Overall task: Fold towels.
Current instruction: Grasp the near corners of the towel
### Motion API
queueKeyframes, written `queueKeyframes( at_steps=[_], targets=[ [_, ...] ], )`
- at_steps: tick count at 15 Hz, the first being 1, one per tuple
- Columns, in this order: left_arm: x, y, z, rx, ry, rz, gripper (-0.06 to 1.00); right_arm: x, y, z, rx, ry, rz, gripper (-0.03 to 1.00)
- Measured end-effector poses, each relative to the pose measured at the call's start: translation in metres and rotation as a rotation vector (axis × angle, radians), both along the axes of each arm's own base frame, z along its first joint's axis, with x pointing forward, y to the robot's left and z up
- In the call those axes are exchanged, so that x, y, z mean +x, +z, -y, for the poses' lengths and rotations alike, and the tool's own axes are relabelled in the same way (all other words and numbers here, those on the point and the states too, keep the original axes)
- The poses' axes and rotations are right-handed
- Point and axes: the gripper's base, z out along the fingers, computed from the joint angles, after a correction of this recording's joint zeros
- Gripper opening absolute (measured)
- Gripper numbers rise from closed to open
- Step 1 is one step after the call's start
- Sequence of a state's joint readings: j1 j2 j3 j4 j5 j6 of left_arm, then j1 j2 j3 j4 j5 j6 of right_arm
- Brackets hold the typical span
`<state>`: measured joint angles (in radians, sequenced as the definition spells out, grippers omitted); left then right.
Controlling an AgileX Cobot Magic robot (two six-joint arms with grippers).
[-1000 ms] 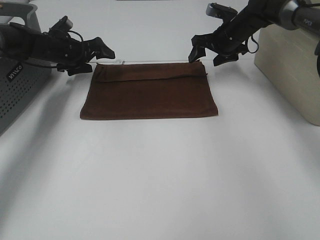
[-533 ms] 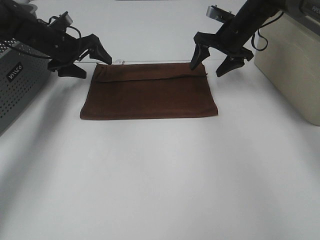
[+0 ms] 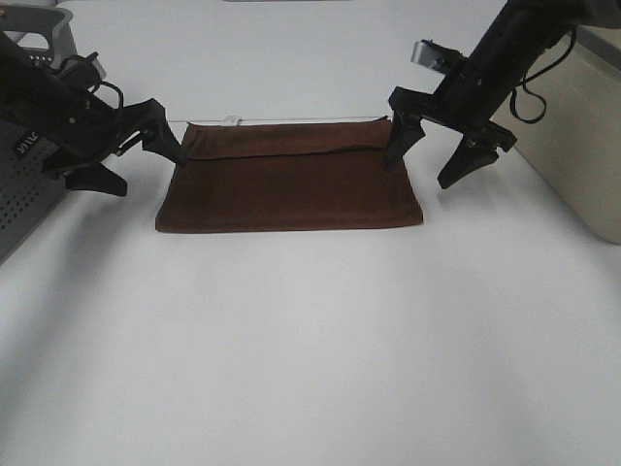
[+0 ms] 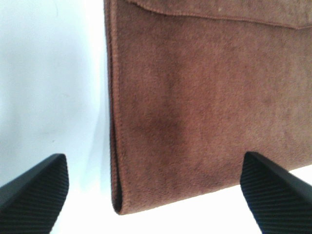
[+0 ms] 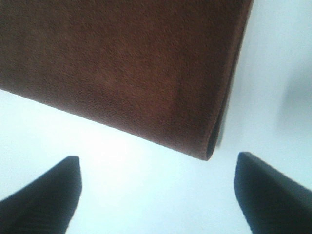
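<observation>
Folded towel (image 3: 289, 180) between splayed end effectors (image 3: 146, 173) (image 3: 419, 175)

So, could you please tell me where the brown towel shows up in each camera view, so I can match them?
Exterior high: the towel lies folded flat on the table, in the upper middle of the picture.
Left wrist: it fills most of the frame, with its near left corner showing.
Right wrist: it covers about half the frame, with its near right corner showing.
Shared landmark: the towel's near long edge.
</observation>
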<state>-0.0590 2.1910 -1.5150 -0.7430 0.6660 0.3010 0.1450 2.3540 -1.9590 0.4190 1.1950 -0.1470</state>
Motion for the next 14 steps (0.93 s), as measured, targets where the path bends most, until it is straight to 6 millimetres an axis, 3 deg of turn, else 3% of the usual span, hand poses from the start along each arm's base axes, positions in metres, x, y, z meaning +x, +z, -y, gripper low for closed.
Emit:
queueKeyframes(
  at_steps=[3, 6, 9, 12, 14],
  targets=[
    [-0.003, -0.005, 0.013, 0.009, -0.029, 0.001, 0.9, -0.008, -0.025, 0.001, -0.005, -0.027, -0.012, 0.8],
    [-0.004, -0.02, 0.027, 0.021, -0.051, -0.014, 0.9, -0.008, -0.031, -0.001, 0.027, -0.015, 0.016, 0.8],
    [-0.002, -0.035, 0.027, 0.032, -0.034, -0.024, 0.9, -0.005, -0.047, -0.002, 0.032, -0.009, 0.014, 0.79],
    [0.0, -0.041, 0.027, 0.022, -0.02, -0.031, 0.85, -0.002, -0.055, -0.003, 0.05, -0.034, 0.029, 0.7],
    [0.0, -0.046, 0.028, 0.012, -0.013, -0.044, 0.69, 0.0, -0.061, -0.005, 0.062, -0.052, 0.034, 0.53]
  ],
)
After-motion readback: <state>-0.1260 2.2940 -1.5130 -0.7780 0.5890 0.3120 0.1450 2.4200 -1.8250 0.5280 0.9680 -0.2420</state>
